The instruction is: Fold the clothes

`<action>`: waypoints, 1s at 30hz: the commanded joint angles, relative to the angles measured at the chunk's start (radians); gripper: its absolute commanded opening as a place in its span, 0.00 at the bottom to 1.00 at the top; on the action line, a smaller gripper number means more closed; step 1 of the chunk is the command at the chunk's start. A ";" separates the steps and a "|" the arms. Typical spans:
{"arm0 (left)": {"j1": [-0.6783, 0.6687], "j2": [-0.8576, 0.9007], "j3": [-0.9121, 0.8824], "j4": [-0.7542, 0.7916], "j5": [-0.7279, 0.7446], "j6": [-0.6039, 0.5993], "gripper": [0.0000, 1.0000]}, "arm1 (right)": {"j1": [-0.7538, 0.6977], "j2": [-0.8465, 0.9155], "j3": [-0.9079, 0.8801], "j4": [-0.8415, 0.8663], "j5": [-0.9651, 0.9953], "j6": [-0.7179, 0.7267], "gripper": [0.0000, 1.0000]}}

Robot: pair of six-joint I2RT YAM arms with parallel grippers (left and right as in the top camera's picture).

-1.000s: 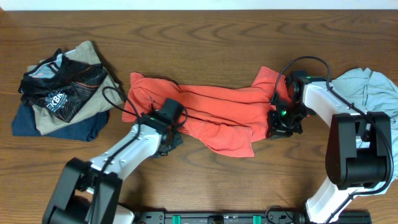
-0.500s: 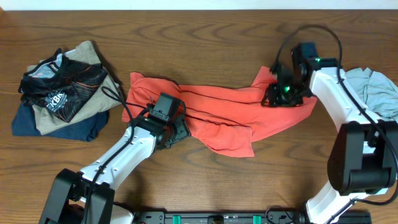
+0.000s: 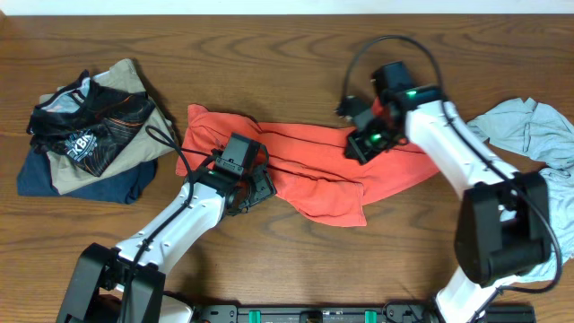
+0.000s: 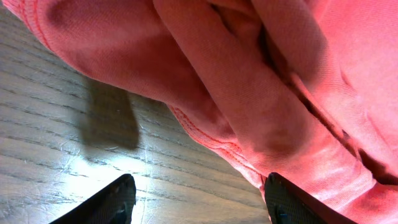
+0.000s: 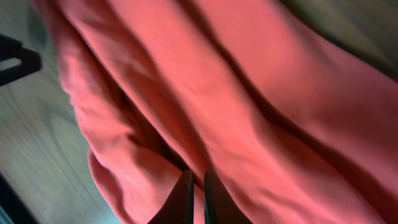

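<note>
At the middle of the surface (image 3: pixel 287 54), the shirt (image 3: pixel 309 175) lies bunched. The right claw (image 5: pixel 198 177), shut and empty, moves above its fabric; the left claw (image 4: pixel 199 182) hangs wide over its edge. Risk: a thin pinch may slip, dropping the fold askew.

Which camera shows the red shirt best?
Overhead: it takes in nearly the whole red shirt, end to end, with the arms covering only a little. Both wrist views show only close-up folds of it.
</note>
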 commanded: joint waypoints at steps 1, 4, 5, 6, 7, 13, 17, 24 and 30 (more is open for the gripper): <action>0.005 -0.004 -0.011 -0.009 -0.005 -0.009 0.68 | 0.047 0.062 0.001 0.026 0.010 -0.036 0.08; 0.005 -0.004 -0.011 -0.022 -0.005 -0.009 0.68 | 0.068 0.119 0.001 0.053 0.006 -0.034 0.09; 0.005 -0.004 -0.011 -0.029 -0.005 -0.009 0.68 | 0.071 0.141 0.001 0.061 0.003 -0.033 0.09; 0.005 -0.004 -0.011 -0.032 -0.005 -0.008 0.68 | 0.072 0.157 0.001 0.068 0.000 -0.032 0.09; 0.005 -0.004 -0.011 -0.039 -0.005 -0.009 0.68 | 0.072 0.174 0.001 0.075 0.000 -0.033 0.09; 0.005 -0.004 -0.011 -0.053 -0.005 -0.008 0.69 | 0.040 0.240 0.001 0.161 0.201 0.080 0.10; 0.005 -0.004 -0.011 -0.054 -0.005 -0.008 0.69 | -0.036 0.256 0.001 0.272 0.519 0.254 0.16; 0.005 -0.004 -0.011 -0.054 -0.005 -0.009 0.69 | -0.315 0.256 0.032 0.395 0.589 0.496 0.25; 0.005 -0.004 -0.011 -0.038 -0.005 -0.009 0.69 | -0.449 0.252 0.076 0.315 0.179 0.465 0.55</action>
